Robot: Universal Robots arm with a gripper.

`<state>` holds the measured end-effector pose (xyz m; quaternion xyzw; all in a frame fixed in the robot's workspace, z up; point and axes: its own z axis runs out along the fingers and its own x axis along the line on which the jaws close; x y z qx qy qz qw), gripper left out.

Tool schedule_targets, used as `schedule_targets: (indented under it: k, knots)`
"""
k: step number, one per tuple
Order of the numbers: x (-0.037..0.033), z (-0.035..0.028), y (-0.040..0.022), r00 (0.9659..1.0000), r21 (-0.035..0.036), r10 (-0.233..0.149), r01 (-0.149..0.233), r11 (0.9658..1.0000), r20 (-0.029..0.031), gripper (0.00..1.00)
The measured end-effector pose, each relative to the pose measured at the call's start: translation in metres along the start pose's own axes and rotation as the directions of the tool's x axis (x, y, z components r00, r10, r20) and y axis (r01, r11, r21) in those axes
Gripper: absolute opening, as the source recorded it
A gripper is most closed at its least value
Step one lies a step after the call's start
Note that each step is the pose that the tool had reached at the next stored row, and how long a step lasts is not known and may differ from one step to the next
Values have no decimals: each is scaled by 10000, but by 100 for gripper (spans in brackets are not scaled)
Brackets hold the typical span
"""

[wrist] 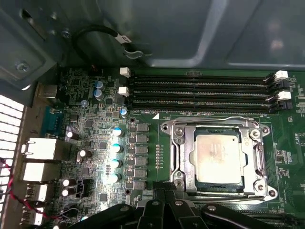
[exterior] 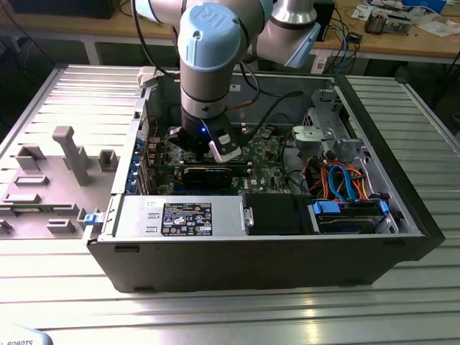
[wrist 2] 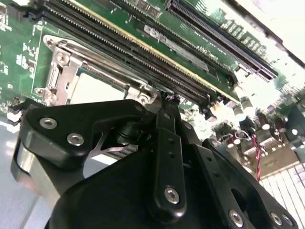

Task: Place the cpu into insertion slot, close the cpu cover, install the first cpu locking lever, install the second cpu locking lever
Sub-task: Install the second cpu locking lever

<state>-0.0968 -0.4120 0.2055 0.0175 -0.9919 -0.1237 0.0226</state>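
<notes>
The cpu (wrist: 217, 157) lies flat in the insertion slot (wrist: 269, 192) on the green circuit board, its silvery top showing through the window of the cpu cover (wrist: 183, 152). The cover lies down flat over it. Thin wire levers (wrist: 224, 119) run along two opposite sides of the socket. My gripper (wrist: 164, 191) hovers just off one socket edge, fingers together with nothing visible between them. In the second wrist view the black gripper (wrist 2: 167, 98) sits beside the cpu (wrist 2: 97, 88) and cover (wrist 2: 59, 71). In the exterior view the gripper (exterior: 215, 151) reaches down into the open computer case.
Long black memory slots (wrist: 200, 90) run beside the socket. Capacitors and rear ports (wrist: 40, 148) stand on the other side. The case (exterior: 374, 129) holds a drive cage with blue cables (exterior: 345, 187) and a black box (exterior: 277, 212). A grey fixture tray (exterior: 50, 180) lies at the exterior view's left.
</notes>
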Motion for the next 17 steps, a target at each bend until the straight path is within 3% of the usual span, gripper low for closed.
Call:
schedule_targets:
  k: [8, 17]
  knots:
    - [14, -243, 62, 10000, 1, 0, 0, 10000, 0, 11]
    - [14, -244, 62, 10000, -1, 0, 0, 10000, -1, 11]
